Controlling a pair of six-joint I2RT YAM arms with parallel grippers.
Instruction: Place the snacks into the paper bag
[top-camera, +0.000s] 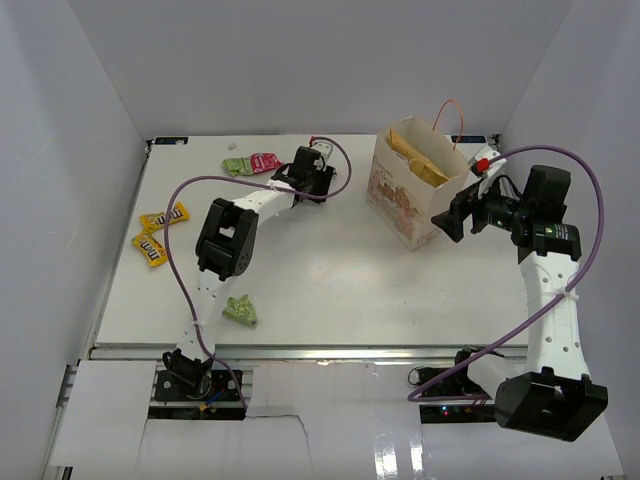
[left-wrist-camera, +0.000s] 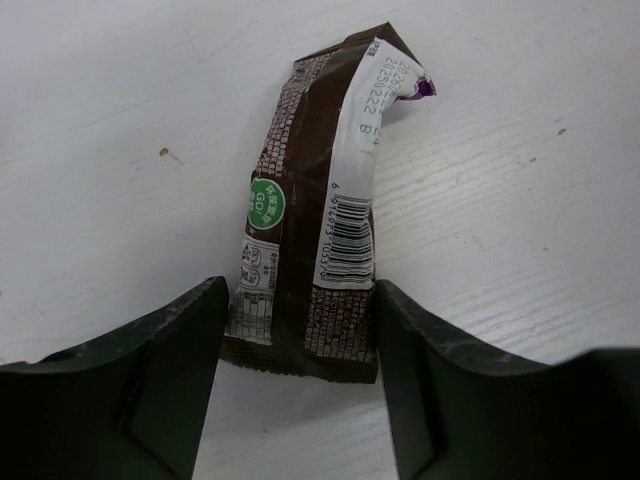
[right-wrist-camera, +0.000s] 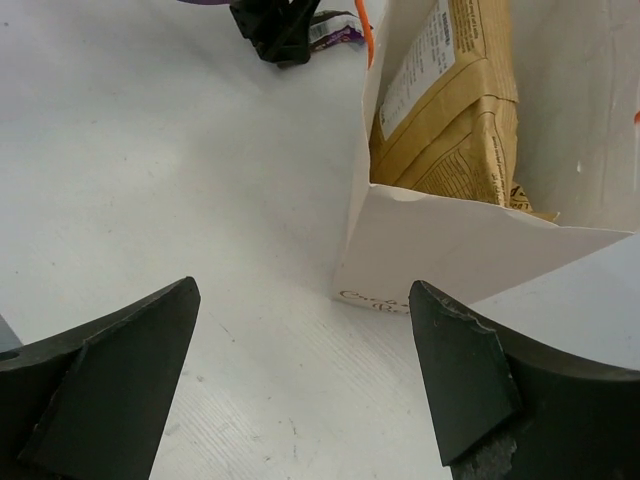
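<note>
Left arm reaches to the far middle of the worktop (top-camera: 330, 280). Left gripper (left-wrist-camera: 300, 287) is down over the dark brown packet (left-wrist-camera: 305, 200), jaws apart and straddling its near end across the short width. One finger sits at the wrapper's edge and the other just beside the opposite edge. The wrapper lies flat and uncrumpled there, so it is judged not yet pinched. The packet's long axis runs straight away from the gripper, and its far end is kinked.

Paper bag (top-camera: 400, 205) stands upright to the right of that gripper, well apart, with bare worktop between. Its mouth is open upward. Tan chip bag (top-camera: 420, 162) is already inside, slanted across the opening, with some room beside it. Cord handle (top-camera: 455, 115) arches over the bag's far side.

Right gripper (right-wrist-camera: 302, 290) hangs just beside the bag's near-right corner, jaws wide and holding nothing. The bag's corner lies straight ahead of it.

Judgement: the left arm has this packet. The carry goes rightward and up over the bag's left rim, and that rim and the handle are the edges to clear.

Loose on the worktop:
- green packet (top-camera: 236, 166) and pink-red packet (top-camera: 265, 161), just left of the left gripper
- two yellow M&M's packets (top-camera: 165, 217) (top-camera: 150, 249), near the left edge
- pale green packet (top-camera: 241, 311), near the front
</note>
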